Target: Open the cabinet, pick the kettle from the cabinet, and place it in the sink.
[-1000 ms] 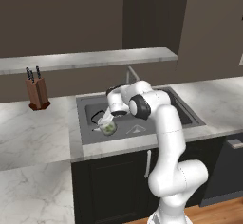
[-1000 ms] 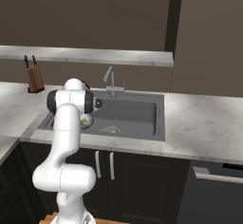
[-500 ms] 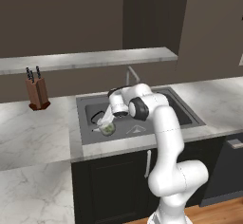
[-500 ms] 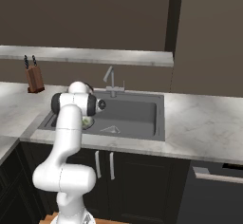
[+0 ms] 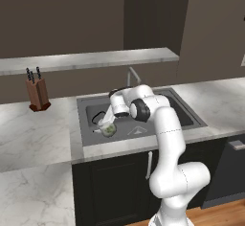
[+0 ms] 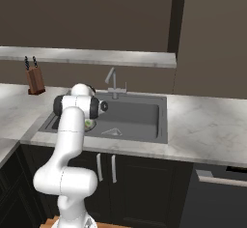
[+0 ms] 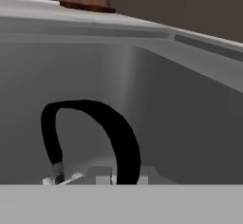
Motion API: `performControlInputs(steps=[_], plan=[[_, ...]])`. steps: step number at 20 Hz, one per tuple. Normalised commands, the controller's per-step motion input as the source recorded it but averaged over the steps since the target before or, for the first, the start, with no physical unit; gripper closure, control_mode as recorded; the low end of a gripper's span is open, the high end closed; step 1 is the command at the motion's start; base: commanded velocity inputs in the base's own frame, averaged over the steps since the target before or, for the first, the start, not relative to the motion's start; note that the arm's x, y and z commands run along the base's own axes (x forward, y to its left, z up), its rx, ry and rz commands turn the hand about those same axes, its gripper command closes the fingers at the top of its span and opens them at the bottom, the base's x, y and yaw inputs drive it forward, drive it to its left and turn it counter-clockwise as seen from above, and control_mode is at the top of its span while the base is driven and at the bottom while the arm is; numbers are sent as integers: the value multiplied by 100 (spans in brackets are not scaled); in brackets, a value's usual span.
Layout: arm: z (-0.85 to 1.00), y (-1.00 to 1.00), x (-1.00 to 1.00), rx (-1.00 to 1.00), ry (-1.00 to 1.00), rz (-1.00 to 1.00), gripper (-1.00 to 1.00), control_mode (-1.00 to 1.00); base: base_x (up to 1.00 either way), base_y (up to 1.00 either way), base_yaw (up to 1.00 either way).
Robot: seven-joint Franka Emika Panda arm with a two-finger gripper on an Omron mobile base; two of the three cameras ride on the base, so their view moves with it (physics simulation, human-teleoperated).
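Jaws are pinching the thin black arched handle (image 7: 121,137) of the white, leaf-patterned kettle (image 5: 108,129), which the gripper (image 5: 105,121) is holding low inside the grey rectangular sink (image 5: 91,107), sunk into the white marble counter (image 5: 33,134).

Over the last second the arm's forearm and wrist have been lowered slightly into the sink (image 5: 186,119). The kettle (image 5: 108,129), carried below the pincer (image 5: 106,120), has been brought a little nearer the basin floor at the left end. The pincer's closure is unchanged in effect.
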Motion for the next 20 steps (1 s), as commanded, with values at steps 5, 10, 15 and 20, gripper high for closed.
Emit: performControlInputs(steps=[5, 10, 15, 20], plan=[[-19, 0, 4, 0, 0, 2, 100, -100, 0, 0, 0], [-20, -5, 0, 0, 0, 2, 100, -100, 0, 0, 0], [-21, -13, 0, 0, 0, 3, 100, -100, 0, 0, 0], [-24, -12, -3, 0, 0, 3, 100, -100, 0, 0, 0]])
